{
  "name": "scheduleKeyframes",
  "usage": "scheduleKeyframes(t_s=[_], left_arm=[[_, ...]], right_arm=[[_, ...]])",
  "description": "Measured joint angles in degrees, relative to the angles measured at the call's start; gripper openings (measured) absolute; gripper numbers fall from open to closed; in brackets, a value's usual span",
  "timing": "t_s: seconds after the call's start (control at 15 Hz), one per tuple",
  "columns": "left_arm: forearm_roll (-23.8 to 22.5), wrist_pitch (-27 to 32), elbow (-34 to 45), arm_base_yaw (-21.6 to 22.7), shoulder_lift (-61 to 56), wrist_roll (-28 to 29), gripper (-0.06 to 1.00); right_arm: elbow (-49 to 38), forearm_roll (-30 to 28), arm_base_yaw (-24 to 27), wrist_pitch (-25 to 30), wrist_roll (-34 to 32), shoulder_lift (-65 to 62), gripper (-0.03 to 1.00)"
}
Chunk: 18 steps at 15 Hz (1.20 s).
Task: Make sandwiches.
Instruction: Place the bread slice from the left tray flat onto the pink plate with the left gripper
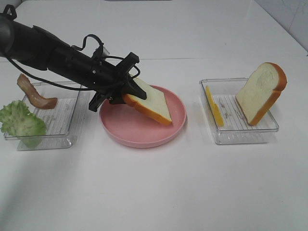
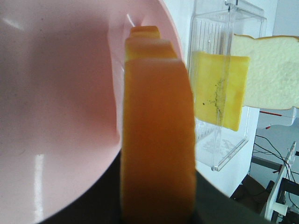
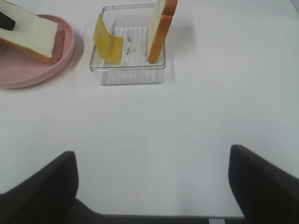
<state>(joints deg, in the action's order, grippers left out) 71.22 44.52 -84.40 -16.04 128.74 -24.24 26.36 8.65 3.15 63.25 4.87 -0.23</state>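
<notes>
Pinching bread slice [image 1: 154, 103] between left gripper [image 1: 129, 92] jaws above plate [image 1: 139, 132]; right gripper [image 3: 152, 151] spread

This looks like a robotics lab bench, not a kitchen. The plain white tabletop [image 1: 159, 192] holds plastic play food sorted into clear trays [image 1: 239, 139] beside a pink plate [image 1: 130, 127]. A black robot arm [image 1: 53, 55] trailing cables reaches over it, and a toy bread slice [image 1: 151, 103] is clamped in its end effector [image 1: 126, 94]. Past the tabletop's edge, the left wrist view shows loose black cables [image 2: 268, 151] and a white equipment frame [image 2: 282, 182].
</notes>
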Motion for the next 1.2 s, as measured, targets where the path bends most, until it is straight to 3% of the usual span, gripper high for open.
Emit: scheduleKeyframes(t_s=[0.33,0.8,0.87,1.07,1.2], left_arm=[[3.0,-0.8,0.0,-0.2,2.2,-0.9,0.19],[2.3,1.2,0.0,-0.2,2.5,-1.8,0.21],[2.3,1.5,0.0,-0.2,2.5,-1.8,0.28],[1.8,1.9,0.0,-0.2,2.5,-1.8,0.64],[1.8,2.2,0.0,-0.2,2.5,-1.8,0.76]], right_arm=[[0.0,0.0,0.0,0.0,0.0,0.0,0.85],[0.0,0.1,0.0,0.0,0.0,0.0,0.85],[0.0,0.1,0.0,0.0,0.0,0.0,0.85],[0.0,0.1,0.0,0.0,0.0,0.0,0.85],[0.0,0.1,0.0,0.0,0.0,0.0,0.85]])
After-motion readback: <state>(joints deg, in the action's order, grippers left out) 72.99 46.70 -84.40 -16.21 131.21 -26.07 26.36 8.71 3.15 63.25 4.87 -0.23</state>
